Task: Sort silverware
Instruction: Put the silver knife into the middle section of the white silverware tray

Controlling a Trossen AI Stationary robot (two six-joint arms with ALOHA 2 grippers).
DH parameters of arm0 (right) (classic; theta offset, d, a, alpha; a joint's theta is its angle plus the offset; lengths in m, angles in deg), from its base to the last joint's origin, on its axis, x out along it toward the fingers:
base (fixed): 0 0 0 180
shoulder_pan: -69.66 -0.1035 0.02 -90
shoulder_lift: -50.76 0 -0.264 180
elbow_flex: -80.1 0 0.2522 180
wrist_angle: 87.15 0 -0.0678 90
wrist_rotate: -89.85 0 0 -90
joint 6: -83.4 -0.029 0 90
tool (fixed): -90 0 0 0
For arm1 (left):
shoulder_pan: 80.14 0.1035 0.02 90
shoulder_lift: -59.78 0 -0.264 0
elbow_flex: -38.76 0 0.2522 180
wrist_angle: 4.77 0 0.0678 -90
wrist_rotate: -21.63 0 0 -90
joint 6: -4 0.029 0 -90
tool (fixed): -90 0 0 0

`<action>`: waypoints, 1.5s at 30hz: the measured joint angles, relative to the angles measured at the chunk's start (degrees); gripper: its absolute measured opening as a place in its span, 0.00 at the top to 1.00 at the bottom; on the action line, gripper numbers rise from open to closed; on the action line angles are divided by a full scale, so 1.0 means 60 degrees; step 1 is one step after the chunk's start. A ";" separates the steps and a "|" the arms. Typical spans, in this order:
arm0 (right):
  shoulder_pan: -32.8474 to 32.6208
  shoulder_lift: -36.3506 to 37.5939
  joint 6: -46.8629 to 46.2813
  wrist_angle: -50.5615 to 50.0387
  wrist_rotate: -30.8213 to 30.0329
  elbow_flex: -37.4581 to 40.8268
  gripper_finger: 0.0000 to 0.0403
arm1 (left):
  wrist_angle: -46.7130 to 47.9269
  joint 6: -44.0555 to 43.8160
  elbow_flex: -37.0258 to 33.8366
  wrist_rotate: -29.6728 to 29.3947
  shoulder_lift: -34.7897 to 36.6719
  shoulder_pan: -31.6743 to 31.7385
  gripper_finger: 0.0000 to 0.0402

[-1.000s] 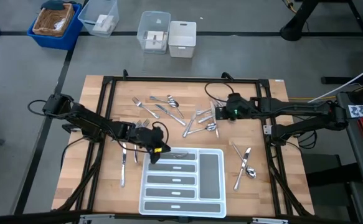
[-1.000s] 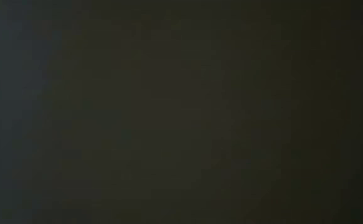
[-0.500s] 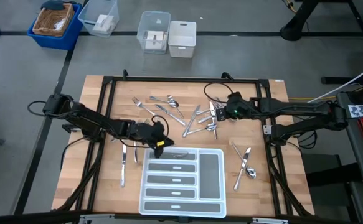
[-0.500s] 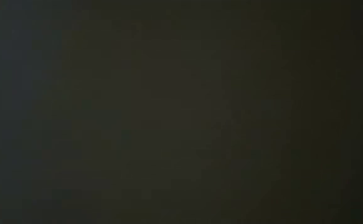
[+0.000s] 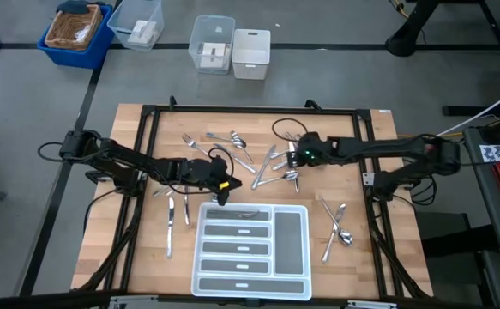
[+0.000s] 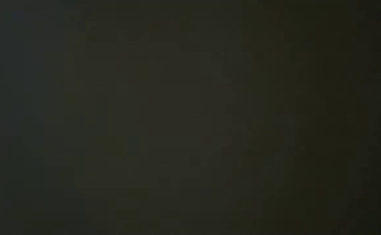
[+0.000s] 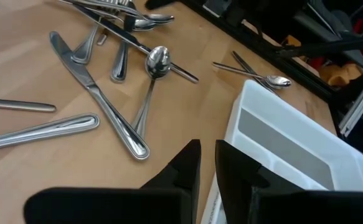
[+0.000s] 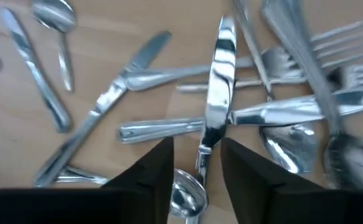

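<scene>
While my right gripper (image 8: 197,163) hangs low over the cluttered heap of silverware (image 5: 275,167), its fingers (image 8: 149,167) stand spread with a knife (image 8: 217,99) running lengthwise through the gap between them, apparently not yet pinched. To do this well, I judge I should settle straight down and close across the knife's narrow handle only, since a spoon (image 8: 291,138) at three o'clock and forks (image 8: 330,74) at two o'clock crowd and cross it; a skewed close could snag a neighbour. Out at seven o'clock from the heap on the table (image 5: 138,129) lies the white tray (image 5: 292,232), one piece already in its top slot. My left gripper (image 7: 207,163) waits at the tray's far left corner, fingers nearly pressed together and holding nothing. More silverware lies at four o'clock from the heap.
</scene>
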 joint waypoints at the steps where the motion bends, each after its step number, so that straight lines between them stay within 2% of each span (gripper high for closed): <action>1: 0.0039 -0.0255 0.0001 0.0124 0.0211 0.0000 0.65 | 0.0003 0.0002 0.0000 0.0001 0.0000 -0.0001 0.91; 7: 0.0063 -0.1510 -0.0305 0.0422 0.1187 0.0000 0.65 | 0.0019 0.0001 0.0000 0.0004 0.0000 -0.0005 0.91; 11: 0.0059 -0.1987 -0.0333 0.0534 0.1170 -0.0018 0.66 | 0.0025 0.0003 0.0000 0.0007 0.0000 -0.0005 0.91; 19: 0.0034 -0.2221 -0.0361 0.0634 0.0149 -0.0033 0.66 | 0.0087 0.0049 0.0000 0.0007 0.0001 -0.0005 0.91; 25: 0.0045 -0.2651 -0.0564 0.0575 -0.0131 -0.0055 0.66 | 0.0080 0.0075 0.0000 0.0007 0.0002 -0.0005 0.91; 29: 0.0048 -0.2878 -0.0581 0.0508 -0.0163 -0.0076 0.71 | 0.0076 0.0075 0.0000 0.0007 0.0000 -0.0005 0.91; 37: 0.0062 -0.2810 -0.0588 0.0359 -0.0128 -0.0144 0.92 | 0.0076 0.0075 0.0000 0.0007 0.0004 -0.0005 0.91; 42: 0.0074 -0.2861 -0.0518 -0.0046 0.0035 -0.0555 0.92 | 0.0070 0.0076 0.0000 0.0007 0.0004 -0.0005 0.91; 45: 0.0078 -0.2883 -0.0478 -0.0615 0.0090 -0.0939 0.88 | 0.0068 0.0072 0.0000 0.0007 0.0004 -0.0005 0.91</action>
